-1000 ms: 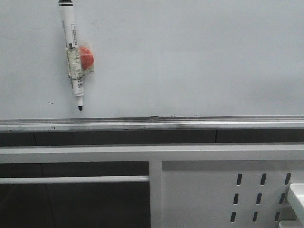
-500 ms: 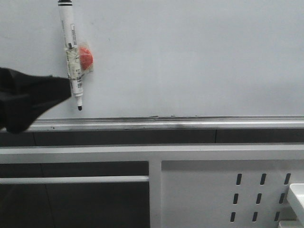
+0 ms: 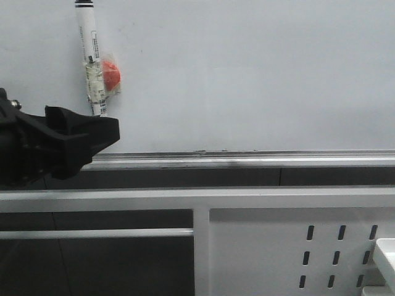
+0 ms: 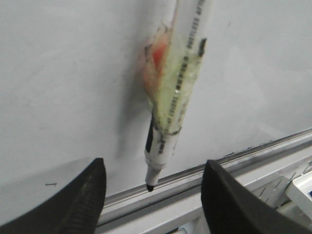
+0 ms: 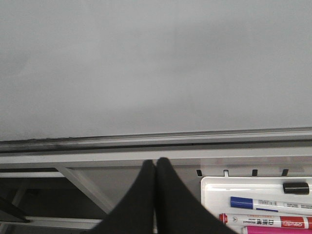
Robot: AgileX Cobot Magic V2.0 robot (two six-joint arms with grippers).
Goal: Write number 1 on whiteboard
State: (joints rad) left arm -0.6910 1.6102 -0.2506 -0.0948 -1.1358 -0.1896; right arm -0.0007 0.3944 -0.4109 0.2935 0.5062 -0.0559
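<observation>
The whiteboard [image 3: 259, 74] fills the upper front view, with its ink-smudged silver rail [image 3: 247, 160] below. No number 1 stroke shows on it. A white marker pen [image 3: 91, 55] hangs on the board at the upper left, taped to an orange magnet [image 3: 111, 73]. My left gripper [image 3: 105, 132] is open in front of the pen's lower end and hides its tip. In the left wrist view the pen [image 4: 178, 92] hangs between my open fingers, left gripper [image 4: 151, 170], not touching them. My right gripper [image 5: 156, 163] is shut and empty below the board [image 5: 156, 63].
A white perforated metal panel [image 3: 296, 246] sits below the rail at the right. A white tray [image 5: 214, 187] beside my right gripper holds a blue marker [image 5: 253, 202], a red marker [image 5: 273, 222] and others. The tray's corner [image 3: 386, 253] shows at the front view's right edge.
My left gripper came in from the left and moved right, up to the hanging pen; it now covers the pen's tip. The pen has not moved.
</observation>
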